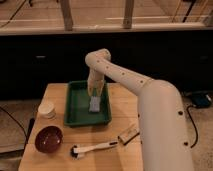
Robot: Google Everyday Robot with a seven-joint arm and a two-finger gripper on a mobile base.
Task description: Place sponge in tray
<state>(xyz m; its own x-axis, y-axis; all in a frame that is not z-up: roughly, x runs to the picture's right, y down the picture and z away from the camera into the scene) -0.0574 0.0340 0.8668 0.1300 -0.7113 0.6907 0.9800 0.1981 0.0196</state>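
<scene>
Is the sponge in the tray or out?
In: the sponge lies inside the tray walls, right below the gripper. Whether it touches the floor: cannot tell.

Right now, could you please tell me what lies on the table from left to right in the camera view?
White cup → green tray → wooden block. The gripper is over the tray, at the sponge. The dark bowl is in front of the cup, and the brush in front of the tray.
</scene>
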